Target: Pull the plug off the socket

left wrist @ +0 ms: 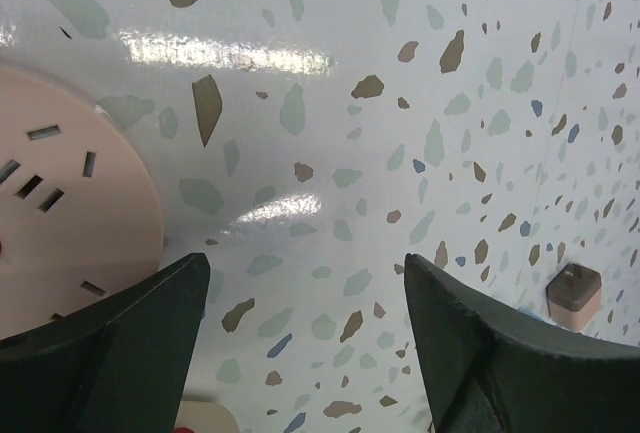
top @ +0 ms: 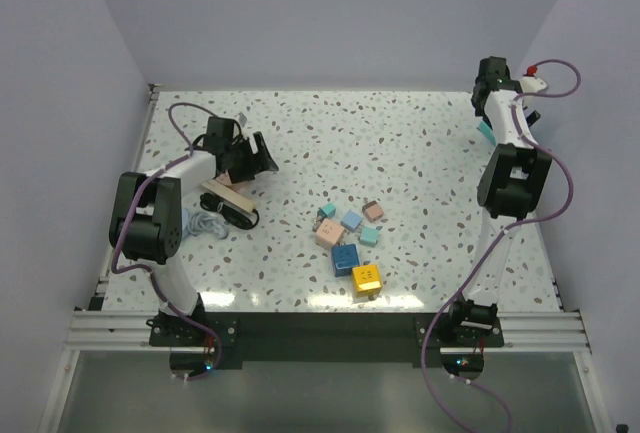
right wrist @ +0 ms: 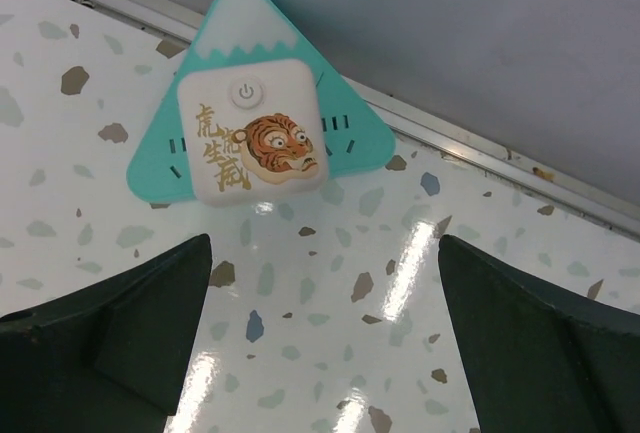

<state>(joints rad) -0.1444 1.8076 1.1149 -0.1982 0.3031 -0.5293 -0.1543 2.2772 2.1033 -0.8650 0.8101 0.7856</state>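
Okay, nearest you in the top view are a yellow cube [top: 366, 278] and a blue cube [top: 345, 259], with smaller pink and teal cubes [top: 351, 221] clustered just beyond them, mid-table [top: 420, 153]. Left of those, a pale coiled cord [top: 205, 221] lies beside the left arm. A black coiled cord sits right against the near side of the cream bar lying slanted on the left; you can't tell from above whether it's seated in an outlet. Just past the bar your left gripper [left wrist: 305, 273] hangs over the table, jaws spread wide with nothing held. Its wrist view shows only bare terrazzo between the fingers [left wrist: 120, 343], a slotted pink disc at the left edge and a small brown cube [left wrist: 574, 295] off right. Far right, by the back wall, your right gripper [right wrist: 325, 253] is spread fully too, holding nothing, above the teal triangular socket [right wrist: 365, 143] carrying the plug, a white tiger-print block [right wrist: 250, 143].
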